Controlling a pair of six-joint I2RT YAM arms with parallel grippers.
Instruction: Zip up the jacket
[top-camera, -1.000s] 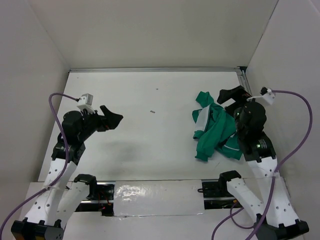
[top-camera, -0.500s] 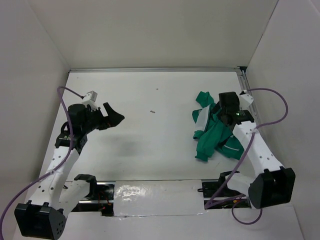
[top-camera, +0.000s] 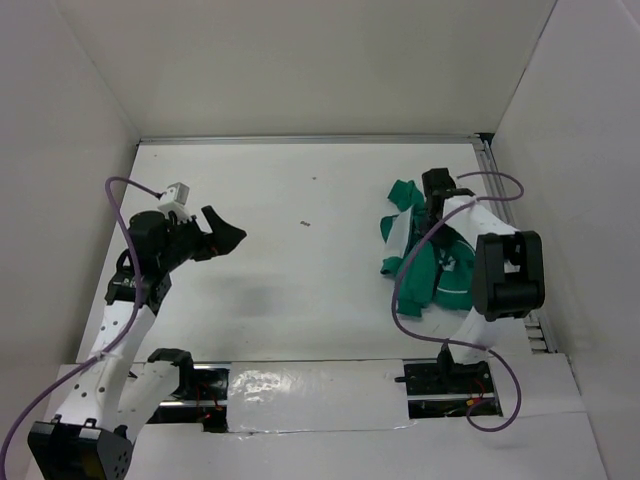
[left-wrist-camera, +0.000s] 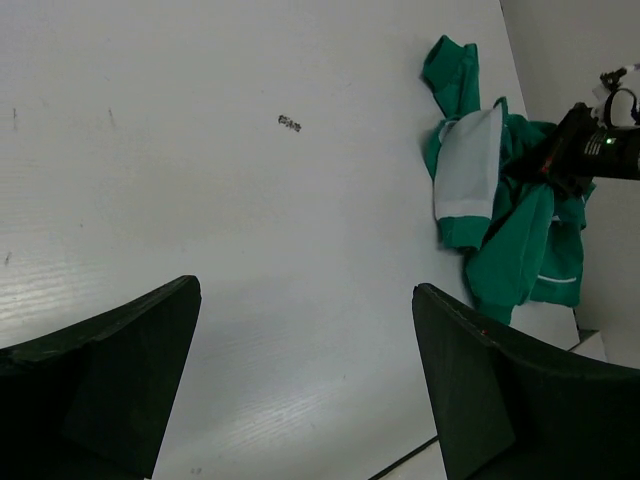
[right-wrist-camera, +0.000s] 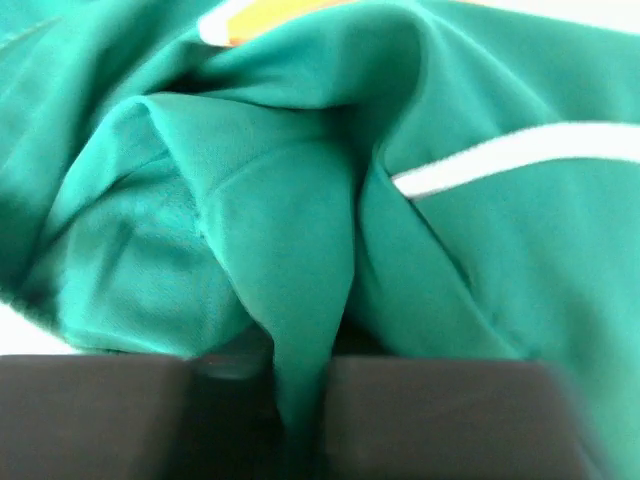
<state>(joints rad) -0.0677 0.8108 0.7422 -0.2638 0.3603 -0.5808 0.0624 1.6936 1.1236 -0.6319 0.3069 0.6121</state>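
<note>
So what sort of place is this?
Probably a robot test booth: white table boxed in by plain white walls, left arm and right arm bolted at its near edge, one small green jacket.

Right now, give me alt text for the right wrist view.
A fold of the green jacket is pinched between the two dark fingers of the right gripper at the bottom. White piping crosses the fabric at right, and a sliver of orange patch shows at the top edge.

No writing can be read anywhere. On the jacket (right-wrist-camera: 300, 200), an orange patch (right-wrist-camera: 275, 12) peeks at twelve o'clock, illegible.
</note>
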